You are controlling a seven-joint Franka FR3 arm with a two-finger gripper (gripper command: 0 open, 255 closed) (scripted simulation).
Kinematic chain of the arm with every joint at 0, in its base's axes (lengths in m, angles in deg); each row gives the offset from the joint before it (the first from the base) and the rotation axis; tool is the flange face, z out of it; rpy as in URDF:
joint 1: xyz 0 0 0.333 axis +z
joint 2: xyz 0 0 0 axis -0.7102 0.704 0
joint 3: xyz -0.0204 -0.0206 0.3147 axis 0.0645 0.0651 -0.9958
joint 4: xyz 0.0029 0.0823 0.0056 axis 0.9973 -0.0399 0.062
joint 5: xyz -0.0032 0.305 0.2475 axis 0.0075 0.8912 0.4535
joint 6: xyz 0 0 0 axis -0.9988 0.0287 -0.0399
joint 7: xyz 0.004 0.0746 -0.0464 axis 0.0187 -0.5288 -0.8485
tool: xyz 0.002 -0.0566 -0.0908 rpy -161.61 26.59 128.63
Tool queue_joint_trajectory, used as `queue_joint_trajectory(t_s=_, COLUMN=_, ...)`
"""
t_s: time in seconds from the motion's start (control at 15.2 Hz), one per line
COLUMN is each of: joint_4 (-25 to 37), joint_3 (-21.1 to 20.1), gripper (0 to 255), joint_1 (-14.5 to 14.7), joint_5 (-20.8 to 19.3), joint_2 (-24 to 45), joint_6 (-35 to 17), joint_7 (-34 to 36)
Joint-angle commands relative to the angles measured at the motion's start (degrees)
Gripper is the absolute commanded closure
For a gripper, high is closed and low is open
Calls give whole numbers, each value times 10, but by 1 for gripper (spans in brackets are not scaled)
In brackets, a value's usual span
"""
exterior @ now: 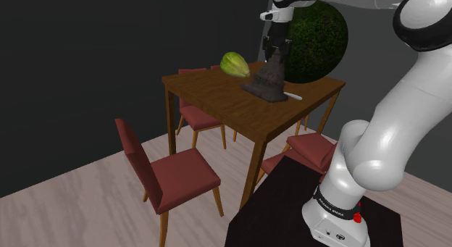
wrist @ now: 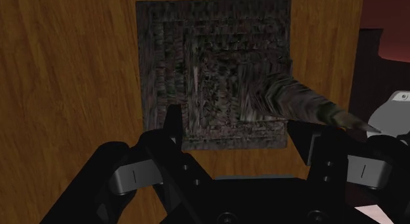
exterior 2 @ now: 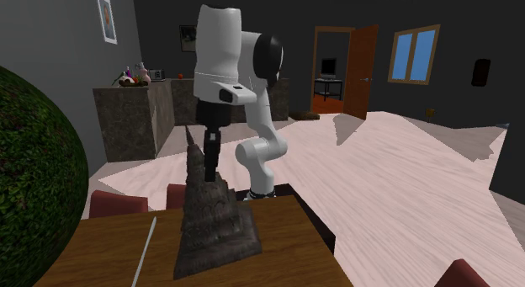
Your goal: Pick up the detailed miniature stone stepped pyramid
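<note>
Shoulder view: the tool (exterior: 276,57) hangs just above the dark stepped pyramid (exterior: 265,86), which stands on the wooden tabletop (exterior: 210,90) with red chairs (exterior: 174,173) around it.

Second exterior view: the tool (exterior 2: 209,163) is level with the pyramid's (exterior 2: 217,226) spire. Behind it are a pale floor (exterior 2: 395,176) and a counter (exterior 2: 135,117).

Wrist view: the 2 fingers (wrist: 172,124) stand apart, gripping nothing, and the pyramid's spire reaches past the right finger, its tip outside the gap. This looks like the pre-grasp step. Next, the tool should lower and close on the upper tiers.
</note>
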Motion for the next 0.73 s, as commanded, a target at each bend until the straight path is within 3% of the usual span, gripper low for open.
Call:
queue_joint_trajectory(t_s=0.0, joint_4=17, joint_3=-2, gripper=255, joint_1=1, joint_5=2, joint_2=2, joint_6=14, joint_7=-1)
queue_joint_trajectory(t_s=0.66, joint_4=103, joint_3=3, gripper=255, joint_1=3, joint_5=16, joint_2=27, joint_6=77, joint_7=-20)
